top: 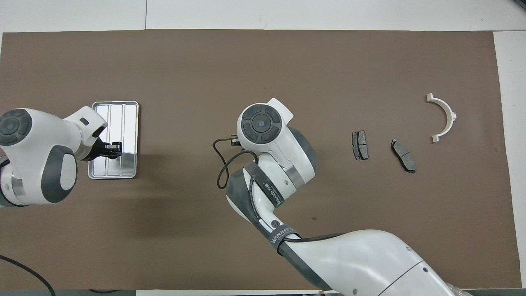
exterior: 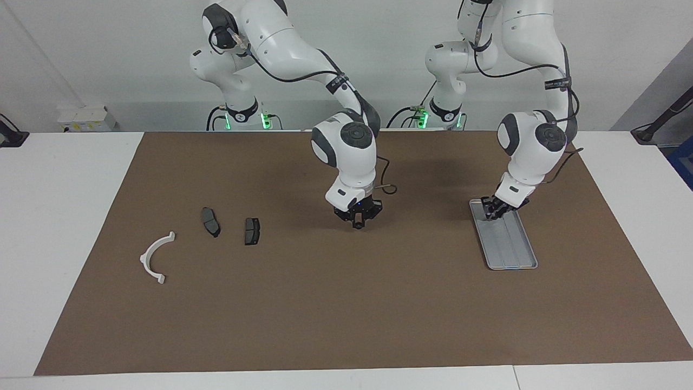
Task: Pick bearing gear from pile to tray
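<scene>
The silver ribbed tray (exterior: 517,252) lies toward the left arm's end of the table, also in the overhead view (top: 125,119). My left gripper (exterior: 494,210) is low over the tray's end nearer the robots (top: 115,149). I see no bearing gear in it. The pile lies toward the right arm's end: a white arc bracket (exterior: 154,258) (top: 445,117) and two dark brake pads (exterior: 211,221) (exterior: 252,231) (top: 360,145) (top: 403,155). My right gripper (exterior: 357,222) hangs over the mat's middle, fingers a little open and most likely holding something, apart from the pile. Its wrist hides it from overhead.
A brown mat (exterior: 335,314) covers most of the white table (exterior: 59,227). A tiny dark speck (top: 314,218) lies on the mat, nearer the robots than the brake pads. A cable (top: 222,164) loops beside the right arm's wrist.
</scene>
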Tool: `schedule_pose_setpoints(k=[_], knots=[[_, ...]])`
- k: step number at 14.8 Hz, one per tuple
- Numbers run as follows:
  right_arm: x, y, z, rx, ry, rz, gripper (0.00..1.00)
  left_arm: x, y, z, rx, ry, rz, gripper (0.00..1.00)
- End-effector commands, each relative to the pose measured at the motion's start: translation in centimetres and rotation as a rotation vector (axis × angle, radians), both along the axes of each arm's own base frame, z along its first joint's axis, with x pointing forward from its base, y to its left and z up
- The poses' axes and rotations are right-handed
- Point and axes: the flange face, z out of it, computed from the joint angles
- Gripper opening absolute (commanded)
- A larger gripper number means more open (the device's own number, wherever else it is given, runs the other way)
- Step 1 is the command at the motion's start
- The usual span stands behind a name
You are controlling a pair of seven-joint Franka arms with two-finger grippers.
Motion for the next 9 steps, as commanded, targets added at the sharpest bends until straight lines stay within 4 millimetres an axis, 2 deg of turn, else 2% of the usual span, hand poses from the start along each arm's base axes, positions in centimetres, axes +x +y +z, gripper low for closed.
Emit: schedule_pose_setpoints(k=[1,3,5,6,7,8,9], knots=[[-0.9,-1.1,-2.6,0.012,-0.029,-0.016,0.00,-0.2,-0.2,-0.6,-0.006,-0.013,0.011,0.00],[-1.2,-1.5,-3.6,0.014,-0.034,-0.017,0.00,-0.4,-0.3,-1.2,-0.007,-0.019,0.009,0.03],[-1.1,-1.6,-3.5,0.010,-0.029,-0.020,0.00,-0.6,-0.3,-1.5,-0.008,-0.029,0.009,0.05],[-0.9,-1.7,-3.0,0.007,-0.024,-0.024,0.62,-0.7,-0.3,-1.5,-0.008,-0.030,0.009,0.09],[-0.5,-1.8,-2.1,0.000,-0.012,-0.029,0.88,-0.7,-0.3,-1.6,-0.008,-0.029,0.009,0.13],[0.0,-1.8,-0.6,-0.006,-0.005,-0.032,0.99,-0.8,-0.3,-1.6,-0.008,-0.024,0.009,0.23],[0.6,-1.7,1.3,-0.019,0.010,-0.035,0.99,-0.7,-0.3,-1.6,-0.007,-0.023,0.011,0.50]])
